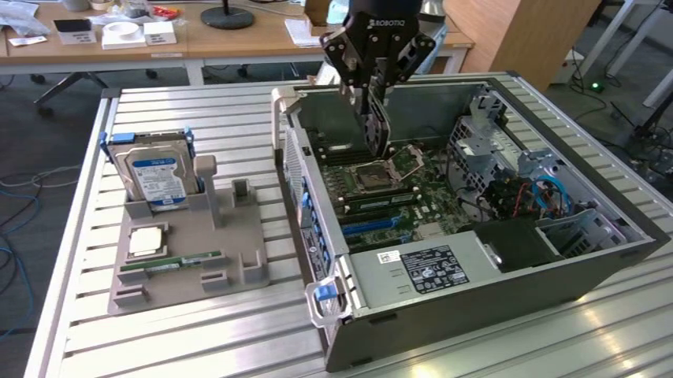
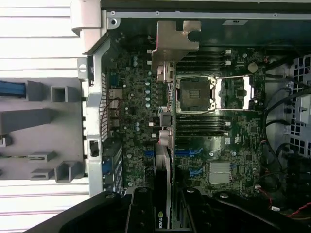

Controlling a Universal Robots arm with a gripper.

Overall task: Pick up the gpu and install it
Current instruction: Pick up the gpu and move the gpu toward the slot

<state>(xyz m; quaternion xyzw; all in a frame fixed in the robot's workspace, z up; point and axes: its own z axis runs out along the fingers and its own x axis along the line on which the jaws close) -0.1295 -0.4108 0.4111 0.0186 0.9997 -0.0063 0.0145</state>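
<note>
The gripper [image 1: 374, 94] has its fingers clamped on the gpu [image 1: 376, 134], held edge-on inside the open computer case [image 1: 505, 276], above the motherboard [image 1: 415, 193] toward its far side. Pickup looks done, but the card appears not yet seated.

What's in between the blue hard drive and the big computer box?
In the exterior view, two gray posts of the plastic holder stand between the hard drive and the computer box.

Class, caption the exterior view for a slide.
End effector holds a thin dark graphics card upright over the green motherboard inside an open grey metal computer case.
</note>
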